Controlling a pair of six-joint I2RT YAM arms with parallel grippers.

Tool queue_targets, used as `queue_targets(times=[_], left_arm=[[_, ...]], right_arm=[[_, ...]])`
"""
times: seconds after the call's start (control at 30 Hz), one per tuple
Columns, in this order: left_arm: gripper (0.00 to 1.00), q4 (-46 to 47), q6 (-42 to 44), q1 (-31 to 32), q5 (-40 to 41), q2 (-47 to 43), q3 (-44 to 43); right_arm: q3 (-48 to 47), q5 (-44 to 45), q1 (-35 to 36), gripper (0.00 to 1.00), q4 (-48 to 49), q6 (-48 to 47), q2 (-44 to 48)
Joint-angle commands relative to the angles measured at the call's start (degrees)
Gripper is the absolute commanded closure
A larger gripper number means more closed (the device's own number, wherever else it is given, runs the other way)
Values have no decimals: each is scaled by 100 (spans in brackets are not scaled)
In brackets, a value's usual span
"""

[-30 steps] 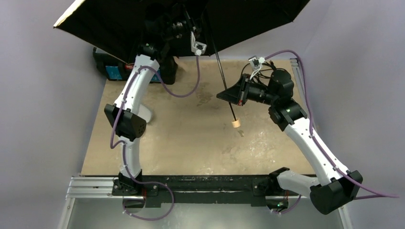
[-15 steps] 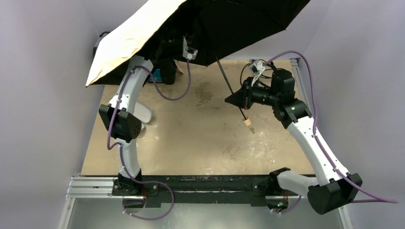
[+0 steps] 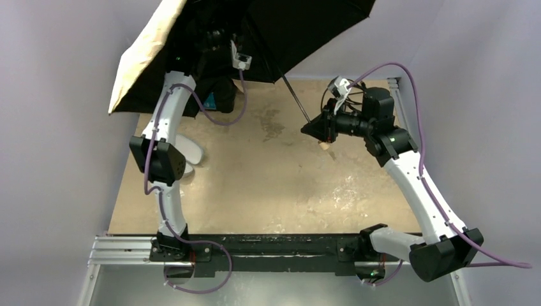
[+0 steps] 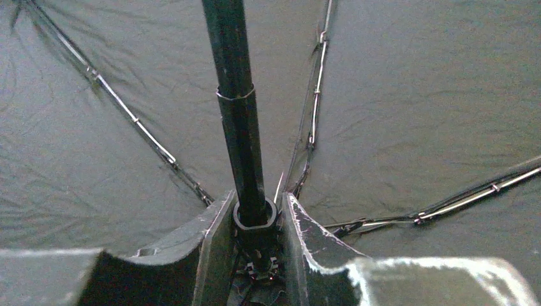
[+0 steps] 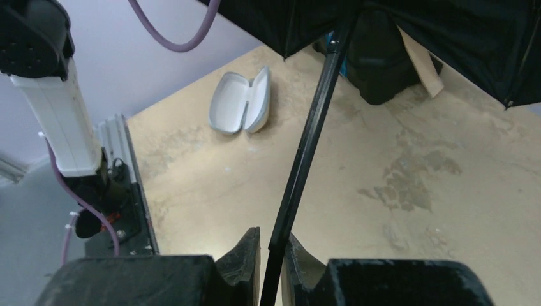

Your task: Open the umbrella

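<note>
The umbrella point(image 3: 287, 32) stands spread open over the table's far left, black lining toward me and its tan outer side point(image 3: 143, 57) showing at the left. My left gripper point(image 4: 255, 210) is under the canopy, shut on the collar at the canopy end of the black shaft point(image 4: 239, 115), with ribs fanning out around it. My right gripper point(image 5: 273, 245) straddles the lower shaft point(image 5: 309, 134). Its jaws are slightly parted; the shaft leans on one finger with a gap to the other. The pale knob handle point(image 3: 325, 145) pokes out just below the right gripper point(image 3: 312, 129).
A white glasses case point(image 5: 241, 102) lies open at the table's left side, beside the left arm point(image 3: 167, 121). A black toolbox point(image 5: 383, 57) sits at the far left under the canopy. The canopy overhangs the far left corner.
The canopy tipped and swung left, showing its tan side. The shaft slid up through my right gripper, so the knob now sits just under it. The right jaws loosened slightly.
</note>
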State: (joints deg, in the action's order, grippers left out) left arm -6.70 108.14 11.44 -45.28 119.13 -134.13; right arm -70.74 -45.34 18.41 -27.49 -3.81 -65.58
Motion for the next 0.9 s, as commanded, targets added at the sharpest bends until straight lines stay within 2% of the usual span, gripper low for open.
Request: queue_targets(times=[0.0,0.1,0.23,0.27,0.3,0.43,0.5,0.6,0.73,0.87], left_arm=[[100,2286,-432,-1202,2850,-790,1032],[99,2694,-585,-764,2489,-1160,1648],[100,2804,-747,-322,2217,-1423,1991],[100,2861,-771,-213,2147,-1447,2051],[100,2860,-760,-110,2087,-1465,2091],[100,2963,-622,234,1761,-1539,2319],[100,3002,-609,403,1703,-1541,2363],[100,2957,-665,635,1764,-1538,2342],[100,2996,-614,803,1712,-1630,2571],[100,3099,-629,889,1675,-1681,2748]], right_arm=[[270,-1752,292,100,-43,833,377],[404,-1685,302,100,1222,1660,373],[308,-1736,339,100,1836,2193,124],[280,-1719,341,92,1890,2261,76],[272,-1663,352,77,1996,2330,49],[410,-1176,398,44,2969,2978,111],[471,-985,425,43,3532,3407,63],[430,-760,463,31,3772,3799,-145],[338,-587,483,24,4091,4145,-402],[159,-386,511,32,4064,4066,-643]])
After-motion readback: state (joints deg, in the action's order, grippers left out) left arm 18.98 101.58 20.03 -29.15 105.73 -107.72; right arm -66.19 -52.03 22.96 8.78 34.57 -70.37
